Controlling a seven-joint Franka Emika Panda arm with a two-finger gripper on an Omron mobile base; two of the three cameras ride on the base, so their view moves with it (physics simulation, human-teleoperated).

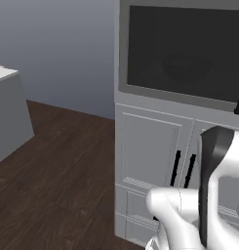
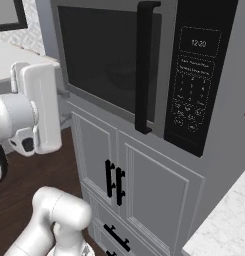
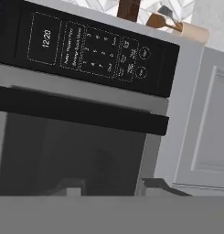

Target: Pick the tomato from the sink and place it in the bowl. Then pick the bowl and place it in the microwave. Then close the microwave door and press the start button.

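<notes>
Right base view: microwave (image 2: 144,70) built into grey cabinetry, microwave door (image 2: 104,60) shut flat against the front, one long black vertical handle (image 2: 144,67) along its right edge. Dark glass hides the interior; a faint rounded shape shows behind it, too dim to name, so whether the bowl sits inside cannot be told. One black control panel (image 2: 196,75) right of the door; display reads "12:20", the button labels below it too small to read. Below the microwave, two cabinet doors, each with one short black vertical pull (image 2: 114,184), two pulls side by side; under them two drawers with black bar pulls (image 2: 116,236), cut off at the frame bottom. Corner of a pale speckled countertop (image 2: 224,227) at lower right, cropped. White arm links cover the left side of the frame. Left base view: door window (image 1: 182,46) near black, its right part cut off by the frame edge; arm blocks the lower right; dark wood floor (image 1: 57,180) to the left. Hand view, rolled sideways: control panel (image 3: 86,48) with "12:20" legible, two round buttons (image 3: 143,61) at its end, handle (image 3: 81,109) as a black bar across the door. End effector: fingertips not clear at the bottom edge, so released or clenched cannot be told.
</notes>
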